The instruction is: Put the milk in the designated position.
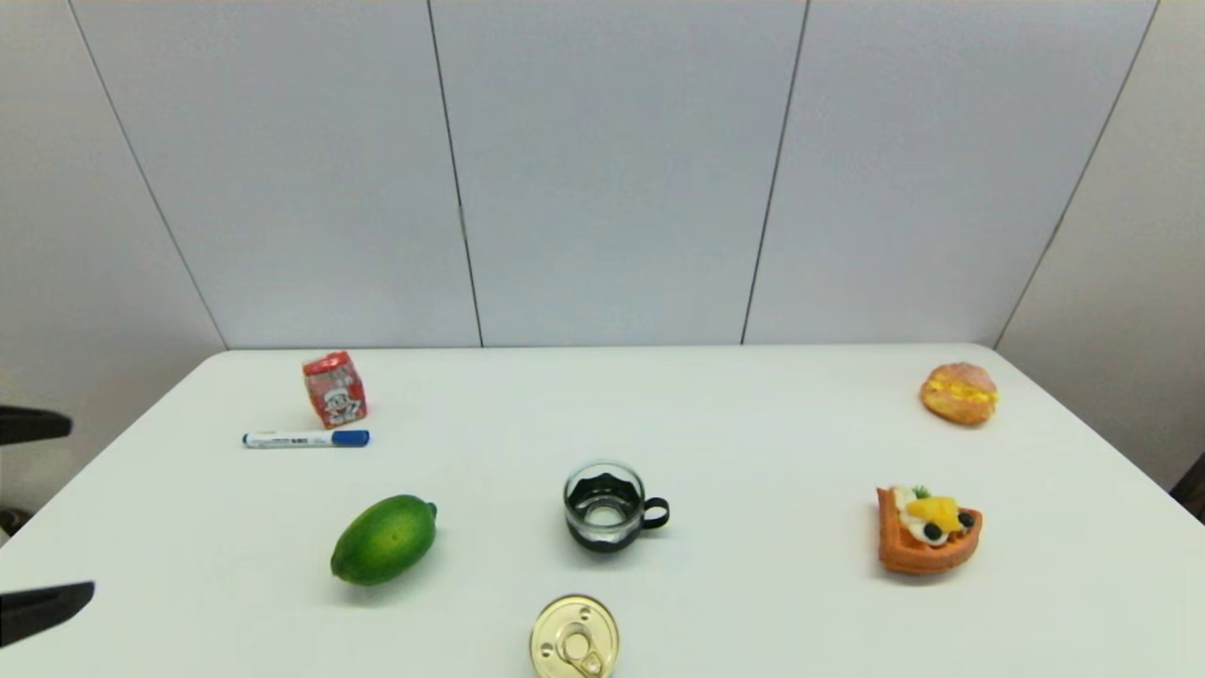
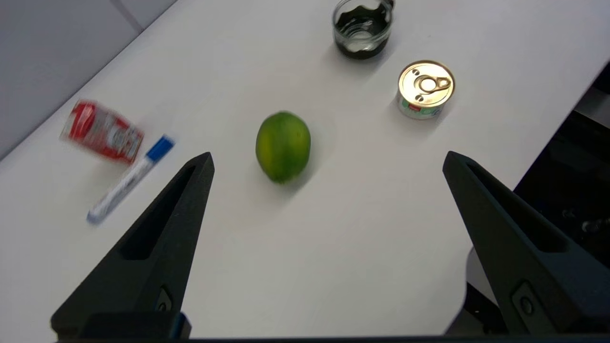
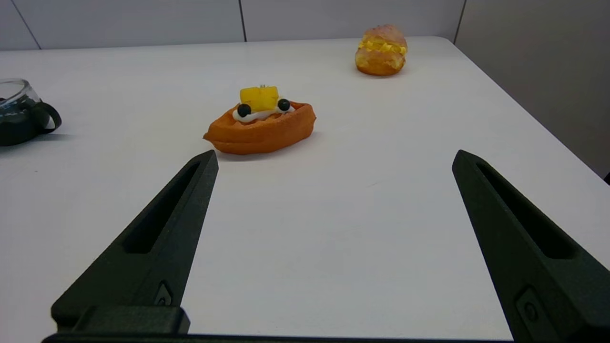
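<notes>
While the milk (image 1: 334, 388) stands upright at the far left of the tabletop (image 1: 753, 424), near the back edge, nothing of mine touches it. It is a small red carton with a white cartoon figure on its front and a folded top. My left end effector (image 2: 326, 159) hangs above the near left part of the tabletop with its two black fingers (image 2: 162, 228) spread wide and nothing between them; the milk (image 2: 102, 132) lies well apart from it, farther out and off beyond one finger rather than in the gap. In the head view only two dark finger tips (image 1: 42, 607) show at the left edge, well short of the carton.

Just in front of the milk lies a white marker with a blue cap (image 1: 306, 439), close to it but not touching. Nearer to me is a green fruit (image 1: 384, 539), which in my left wrist view sits roughly in line with the open gap (image 2: 283, 146). A glass cup with a dark handle (image 1: 610, 507) stands at mid-tabletop, and a gold-topped can (image 1: 574, 638) stands at the near edge.

My right end effector (image 3: 333, 159) hovers low over the right side, fingers (image 3: 157, 238) likewise wide apart and holding nothing. Beyond it sit a waffle with fruit and cream (image 3: 261, 121) and, farther back, a cream puff (image 3: 381, 50).
</notes>
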